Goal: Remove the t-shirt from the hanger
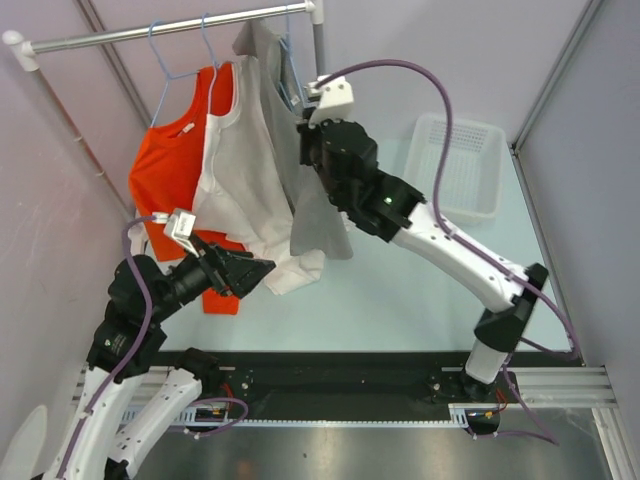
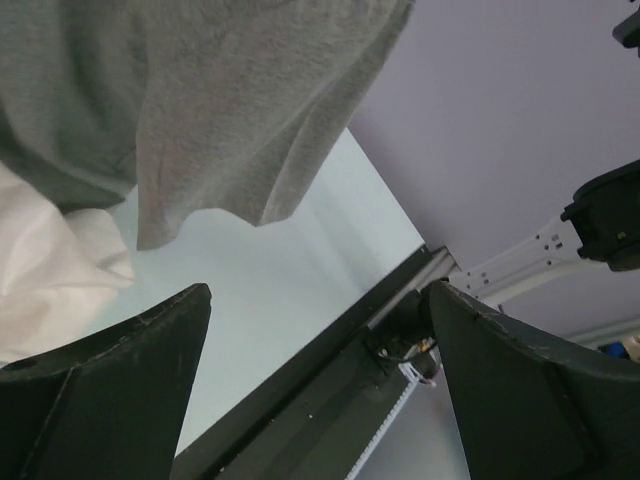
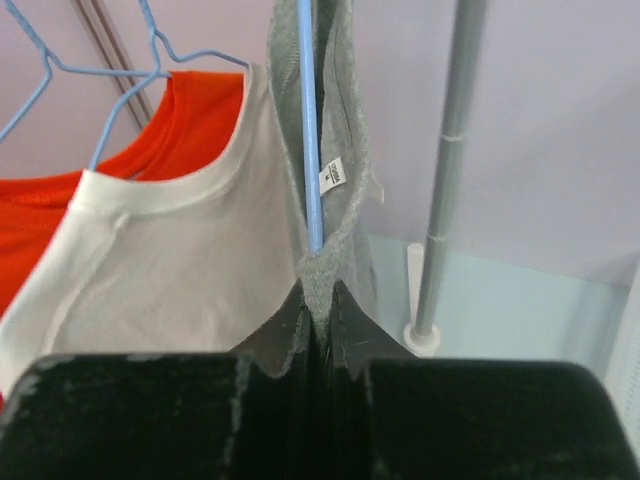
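The left end effector (image 2: 320,385) hovers at mid-height with fingers spread wide, nothing between them. On the rail (image 1: 150,33) hang an orange t-shirt (image 1: 165,165), a white t-shirt (image 1: 240,190), then the grey t-shirt (image 1: 322,228) on its blue hanger (image 3: 311,150). The right end effector (image 3: 318,318) is clamped on the grey t-shirt at the hanger wire. A basket (image 1: 460,165) sits on the counter (image 1: 400,290).
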Robot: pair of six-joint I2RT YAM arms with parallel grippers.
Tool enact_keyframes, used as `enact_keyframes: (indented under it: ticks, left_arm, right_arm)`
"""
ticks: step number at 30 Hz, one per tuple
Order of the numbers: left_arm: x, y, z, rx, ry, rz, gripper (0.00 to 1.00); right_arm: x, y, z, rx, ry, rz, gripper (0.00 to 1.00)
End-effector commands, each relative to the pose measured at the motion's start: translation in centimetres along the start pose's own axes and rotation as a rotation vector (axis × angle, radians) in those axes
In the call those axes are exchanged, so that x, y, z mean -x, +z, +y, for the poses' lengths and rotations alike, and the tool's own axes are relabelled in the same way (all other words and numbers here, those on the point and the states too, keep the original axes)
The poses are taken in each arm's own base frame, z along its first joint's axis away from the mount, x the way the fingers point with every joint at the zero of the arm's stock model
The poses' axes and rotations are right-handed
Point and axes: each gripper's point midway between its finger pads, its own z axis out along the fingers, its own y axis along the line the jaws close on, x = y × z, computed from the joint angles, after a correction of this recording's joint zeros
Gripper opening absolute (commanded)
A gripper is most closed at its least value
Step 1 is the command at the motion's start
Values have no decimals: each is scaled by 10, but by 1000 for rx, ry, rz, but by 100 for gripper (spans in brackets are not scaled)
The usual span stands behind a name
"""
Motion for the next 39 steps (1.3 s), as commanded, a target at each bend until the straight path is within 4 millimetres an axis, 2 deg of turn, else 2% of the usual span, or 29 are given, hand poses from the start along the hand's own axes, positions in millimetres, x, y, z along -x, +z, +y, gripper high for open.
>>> enact_keyframes:
  ticks: [1,2,3,4,5,6,7,8,9,10,11,12,13,14,15,17,18,20,21,23,25,27,29,30,31,39]
  left_arm:
    - [4,10,-34,-169,45,99,95]
    - [6,9,-42,-197,61,123,93]
    - [5,11,-43,-201,63,147,93]
    - [7,14,-46,-218,72,158,92]
    - [7,21,-48,-242,68,177,91]
    - [7,25,-52,-262,64,183,90]
    - [7,32,-55,-278,58,190,89]
    - [6,39,-67,-320,62,188,89]
    - [7,43,-74,-337,67,188,89]
    - [1,57,-76,-335,61,217,89]
    - [-7,64,-88,-350,80,229,89]
    - [-3,67,-99,-363,99,221,88]
    - [-9,80,-98,-336,108,239,88]
    - [-8,85,-103,-311,128,213,88]
    - [-2,90,-103,-285,133,178,88]
    - [8,97,-104,-256,128,113,89]
    - [17,103,-95,-194,122,65,89]
    - [24,111,-87,-137,141,34,87]
    - [33,113,-89,-121,149,8,87]
    - [37,118,-87,-98,183,13,86]
    - [46,125,-94,-99,215,7,79]
    - [53,129,-106,-159,319,-7,64]
    - [57,134,-107,-162,384,-8,64]
    - [64,135,-110,-154,396,-20,68]
    - [59,143,-104,-127,407,10,69]
    - [48,166,-93,-98,428,26,67]
  right_arm:
    - [24,-51,-28,-5,146,-27,0]
    - [13,-60,-29,7,172,6,0]
    - [-24,-68,-31,12,144,77,0]
    - [-17,-89,-39,31,182,71,0]
    - [-60,-100,-43,22,198,154,0]
    - [-69,-111,-47,35,221,172,0]
    - [-63,-130,-54,67,306,162,0]
    - [-72,-140,-57,82,323,179,0]
    - [-107,-150,-59,90,312,246,0]
    - [-102,-165,-69,96,347,235,0]
    - [-109,-173,-73,91,381,253,0]
    - [-130,-182,-81,72,365,301,0]
    - [-126,-191,-86,79,389,293,0]
    - [-130,-196,-87,85,405,306,0]
    - [-140,-203,-87,99,396,341,0]
    - [-139,-212,-88,122,415,353,0]
    - [-142,-217,-84,152,420,378,0]
    - [-137,-225,-81,192,436,381,0]
    - [-136,-229,-75,238,439,389,0]
    - [-136,-235,-69,297,431,396,0]
    - [-131,-243,-59,379,421,398,0]
    - [-128,-248,-53,427,423,403,0]
    - [-126,-249,-52,435,431,403,0]
    - [-127,-249,-50,438,435,408,0]
    - [-126,-249,-49,441,443,408,0]
    - [-127,-249,-35,490,470,428,0]
